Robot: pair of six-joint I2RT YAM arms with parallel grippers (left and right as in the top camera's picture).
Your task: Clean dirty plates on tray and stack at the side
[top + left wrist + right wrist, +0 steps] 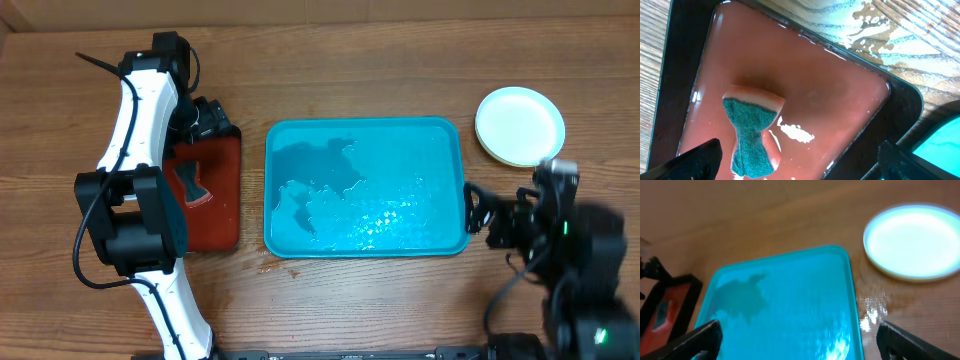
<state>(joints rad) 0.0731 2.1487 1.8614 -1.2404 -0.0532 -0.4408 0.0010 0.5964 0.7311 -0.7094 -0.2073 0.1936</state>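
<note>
The tray (400,160) holds no plates now, only a film of water and wet patches on its floor. The plates (519,125) sit on the worktop (350,300) just off the tray's far right corner, not touching its rim. From above they read as one pale disc with a yellow-green edge, so I cannot count how many are stacked. I judge the job to be at or near its end.

My right end effector (805,340) hangs by the tray's right short edge with its fingers spread wide and nothing between them. My left end effector (800,160) is also wide and empty, poised over the sponge (752,132), which lies on the dark red tray (805,65) beside the tray's left short edge.

If I must straighten the stack, I expect thin plastic plates: light, stiff enough to lift by one side, not breakable, but wet and therefore slippery. The raised rim is the place to pinch, one finger under the lip and one above. A grip on the flat middle offers nothing to close on. Water glints on the worktop (872,307) between the tray's right edge and the plates, so a nudged stack may slide.
</note>
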